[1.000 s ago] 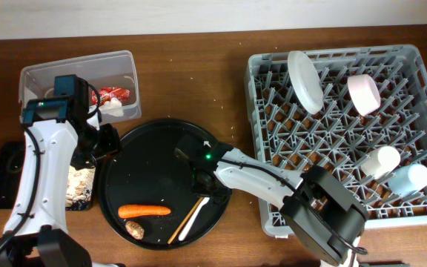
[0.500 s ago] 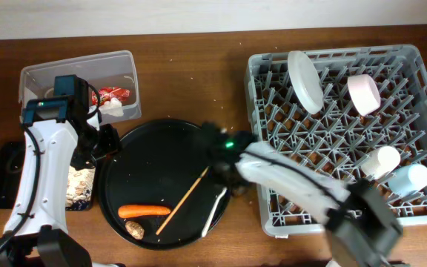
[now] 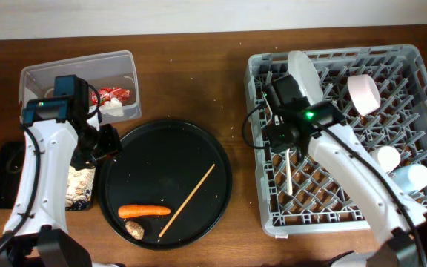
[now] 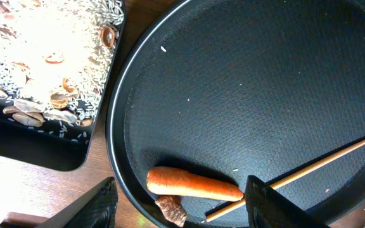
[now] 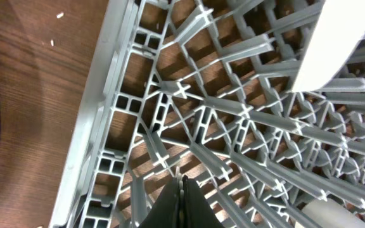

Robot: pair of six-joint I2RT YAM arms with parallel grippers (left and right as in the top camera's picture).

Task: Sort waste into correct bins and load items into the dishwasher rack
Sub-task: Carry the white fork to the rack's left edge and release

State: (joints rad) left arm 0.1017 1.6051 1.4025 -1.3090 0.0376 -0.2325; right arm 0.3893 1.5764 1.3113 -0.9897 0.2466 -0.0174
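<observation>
My right gripper is shut on the white fork and holds it over the left part of the grey dishwasher rack. In the right wrist view the fingers pinch a thin white edge above the lattice. My left gripper is open and empty; in its wrist view it hangs over the carrot, the brown lump and the wooden stick. The rack holds the plate, pink bowl, small white cup and blue cup.
The clear tub at the back left holds the red wrapper and tissue. The shallow black tray holds food scraps. The round black tray carries the carrot, lump and stick.
My right gripper lifted the fork off the round tray and carried it right to above the rack. The stick shifted on the tray. The left arm has not moved.
</observation>
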